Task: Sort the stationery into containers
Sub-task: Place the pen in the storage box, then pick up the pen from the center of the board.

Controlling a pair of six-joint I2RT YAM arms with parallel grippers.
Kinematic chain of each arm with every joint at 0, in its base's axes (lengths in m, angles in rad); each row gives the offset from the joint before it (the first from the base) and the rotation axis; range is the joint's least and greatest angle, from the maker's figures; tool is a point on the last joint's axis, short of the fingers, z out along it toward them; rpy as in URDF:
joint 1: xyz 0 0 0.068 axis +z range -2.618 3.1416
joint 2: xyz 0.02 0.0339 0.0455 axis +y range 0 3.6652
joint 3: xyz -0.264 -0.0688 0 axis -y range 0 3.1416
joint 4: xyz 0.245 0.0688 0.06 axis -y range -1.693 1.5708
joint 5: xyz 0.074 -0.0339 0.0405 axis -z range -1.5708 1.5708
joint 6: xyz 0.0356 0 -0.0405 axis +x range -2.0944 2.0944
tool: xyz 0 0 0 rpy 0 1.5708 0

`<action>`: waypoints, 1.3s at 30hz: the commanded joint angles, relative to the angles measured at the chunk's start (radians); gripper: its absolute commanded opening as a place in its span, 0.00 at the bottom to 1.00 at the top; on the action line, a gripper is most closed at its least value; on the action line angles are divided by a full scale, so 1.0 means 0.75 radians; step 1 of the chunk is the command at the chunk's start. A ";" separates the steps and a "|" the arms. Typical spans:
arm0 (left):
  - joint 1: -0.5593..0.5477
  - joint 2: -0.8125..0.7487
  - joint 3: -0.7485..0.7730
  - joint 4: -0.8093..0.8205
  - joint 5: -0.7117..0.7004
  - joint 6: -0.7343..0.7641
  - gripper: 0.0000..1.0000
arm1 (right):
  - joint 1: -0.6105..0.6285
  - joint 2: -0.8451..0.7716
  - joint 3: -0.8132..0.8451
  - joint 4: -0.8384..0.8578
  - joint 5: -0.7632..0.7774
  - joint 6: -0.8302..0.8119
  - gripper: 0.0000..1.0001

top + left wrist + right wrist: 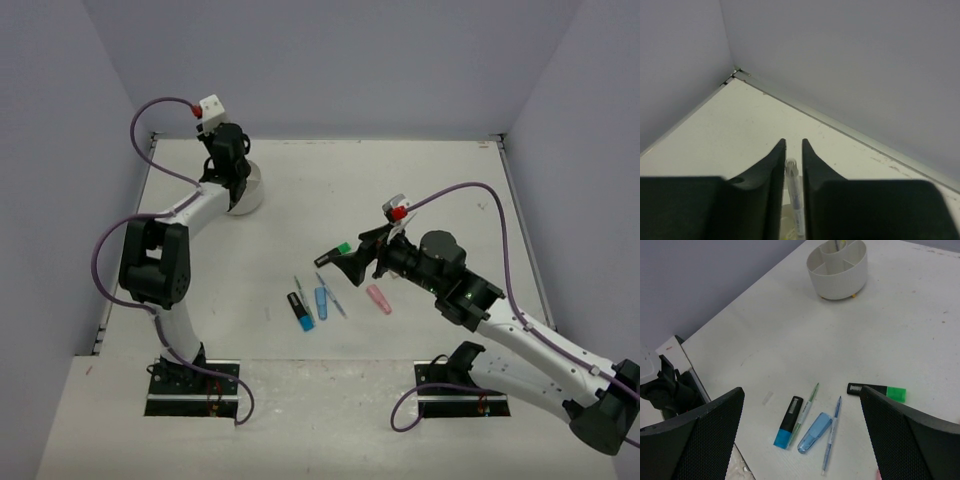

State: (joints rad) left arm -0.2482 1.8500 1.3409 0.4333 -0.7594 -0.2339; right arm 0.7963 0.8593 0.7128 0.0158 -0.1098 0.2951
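The white tub (pixel 250 196) stands at the back left, and its compartments (pixel 837 270) show in the right wrist view. My left gripper (pixel 231 172) hangs over it, opening to let go of a thin clear pen (pixel 794 185) that points down into the tub. My right gripper (pixel 336 258) hovers wide open mid-table, empty, beside a green highlighter (pixel 880 390). Below its fingers (pixel 715 430) lie a black-capped blue highlighter (pixel 788 422), a green pen (pixel 808 407), a pale blue highlighter (pixel 815 432) and a blue pen (pixel 832 435). A pink highlighter (pixel 379 299) lies to their right.
Grey walls (pixel 850 65) close in the table at the back and on both sides. A small clear scrap (pixel 768 398) lies left of the blue highlighter. The left arm's base (pixel 670 390) stands at the near edge. Something yellow (pixel 840 245) stands in the tub.
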 commanded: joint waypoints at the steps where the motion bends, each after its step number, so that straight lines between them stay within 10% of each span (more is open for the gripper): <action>1: 0.012 -0.031 -0.049 0.014 0.014 -0.083 0.37 | 0.001 0.018 0.008 0.046 -0.034 0.009 0.99; 11: -0.027 -0.499 -0.082 -0.488 0.197 -0.433 0.97 | 0.006 0.278 0.163 -0.203 0.022 0.132 0.95; 23: -0.204 -0.978 -0.528 -1.122 0.602 -0.473 1.00 | 0.200 0.818 0.457 -0.790 0.373 0.314 0.37; 39: -0.301 -1.270 -0.605 -1.426 0.617 -0.344 1.00 | 0.247 1.287 0.706 -0.867 0.448 0.284 0.23</action>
State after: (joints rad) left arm -0.4736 0.9245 0.8852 -0.5742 -0.2987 -0.5432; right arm 0.9757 1.7820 1.1735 -0.5990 0.1645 0.5052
